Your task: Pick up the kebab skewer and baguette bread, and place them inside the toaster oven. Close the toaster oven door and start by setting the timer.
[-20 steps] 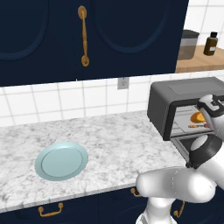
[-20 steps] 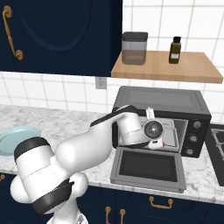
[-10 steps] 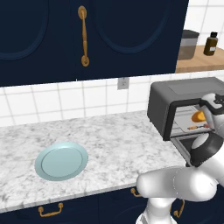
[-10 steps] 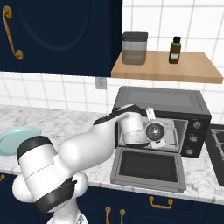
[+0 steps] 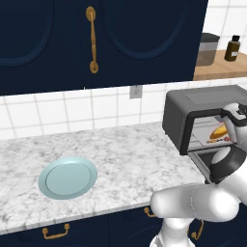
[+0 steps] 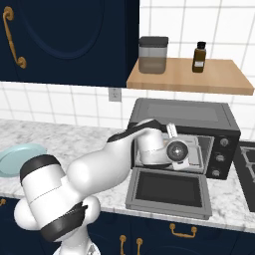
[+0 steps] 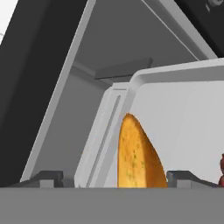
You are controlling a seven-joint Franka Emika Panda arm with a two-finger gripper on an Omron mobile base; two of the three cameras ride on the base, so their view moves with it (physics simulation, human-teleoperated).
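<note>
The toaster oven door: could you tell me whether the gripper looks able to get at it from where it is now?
Probably yes. The toaster oven door lies dropped open and bare just below the gripper, which sits at the oven mouth with fingers apart around the baguette bread; it must back out first.

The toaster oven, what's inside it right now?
Inside the toaster oven the golden baguette bread lies on the pale tray, and a dark red bit of the kebab skewer peeks in beside it. The robot's hand covers the rest.
</note>
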